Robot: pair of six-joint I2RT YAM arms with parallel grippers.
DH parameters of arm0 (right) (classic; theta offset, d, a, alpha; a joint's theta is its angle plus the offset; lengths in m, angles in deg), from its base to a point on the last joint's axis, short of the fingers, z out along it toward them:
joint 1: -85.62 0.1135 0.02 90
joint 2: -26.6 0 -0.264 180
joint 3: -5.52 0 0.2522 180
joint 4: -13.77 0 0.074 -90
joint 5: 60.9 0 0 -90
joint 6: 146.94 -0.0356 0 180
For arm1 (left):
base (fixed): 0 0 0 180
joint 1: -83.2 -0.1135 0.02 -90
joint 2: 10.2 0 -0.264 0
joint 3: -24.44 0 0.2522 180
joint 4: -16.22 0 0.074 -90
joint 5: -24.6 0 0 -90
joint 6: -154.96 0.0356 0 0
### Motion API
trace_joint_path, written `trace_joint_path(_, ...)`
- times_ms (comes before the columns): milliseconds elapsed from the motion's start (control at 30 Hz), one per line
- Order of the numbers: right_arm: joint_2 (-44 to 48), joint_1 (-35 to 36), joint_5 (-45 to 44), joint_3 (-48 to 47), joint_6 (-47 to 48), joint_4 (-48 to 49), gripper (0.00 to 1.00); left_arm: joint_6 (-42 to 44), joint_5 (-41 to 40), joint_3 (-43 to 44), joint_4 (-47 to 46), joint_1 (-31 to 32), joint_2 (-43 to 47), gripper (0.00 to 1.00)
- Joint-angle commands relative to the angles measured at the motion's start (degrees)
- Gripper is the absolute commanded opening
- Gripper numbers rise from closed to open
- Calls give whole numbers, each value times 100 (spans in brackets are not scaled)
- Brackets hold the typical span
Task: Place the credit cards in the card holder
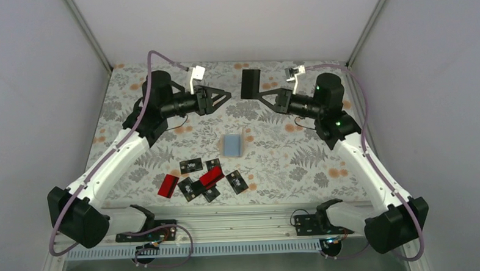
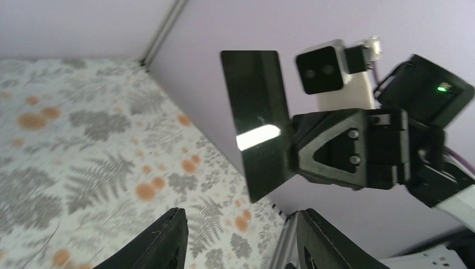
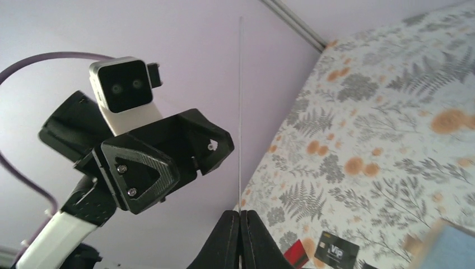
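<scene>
A floral-patterned counter (image 1: 300, 163) is boxed in by pale lilac walls. Beyond the card holder (image 1: 232, 144) and slightly to its left, the left pincer (image 1: 226, 99) hangs above the counter with its fingers spread, grasping nothing. Nearer than the holder and slightly left of it, the credit cards (image 1: 203, 178) lie scattered, black and red. The holder shows a light blue face. Beyond it to the right, the right pincer (image 1: 261, 96) is clenched on one plain black card (image 1: 250, 83), which stands upright between the two pincers.
</scene>
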Motion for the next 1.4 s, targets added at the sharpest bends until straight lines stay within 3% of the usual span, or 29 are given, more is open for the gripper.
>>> trace_joint_path(0,-274,-36,712,-383,198,529,4,-76,906,310,-747,-66,-210,50)
trace_joint_path(333,-574,-37,1630,-559,230,1001,4,-292,1216,407,-1415,-76,-488,46)
trace_joint_path(567,-677,-20,1911,-656,271,1095,4,-480,1302,375,-1811,-72,-585,27)
trace_joint_path(700,-749,-13,1945,-883,650,698,4,-500,1283,429,-1814,-77,-613,4)
trace_joint_path(767,-809,-18,1841,-1075,1015,316,4,-514,1296,442,-1811,-74,-610,3)
trace_joint_path(867,-926,-18,1595,-1516,1775,-363,30,-436,1357,443,-1646,-72,-570,2)
trace_joint_path(933,-966,-20,1531,-1709,2096,-627,37,-355,1420,441,-1487,-76,-539,2)
trace_joint_path(1367,-1217,-20,1930,-2228,3046,-1377,35,-30,1643,541,-936,-56,-420,2)
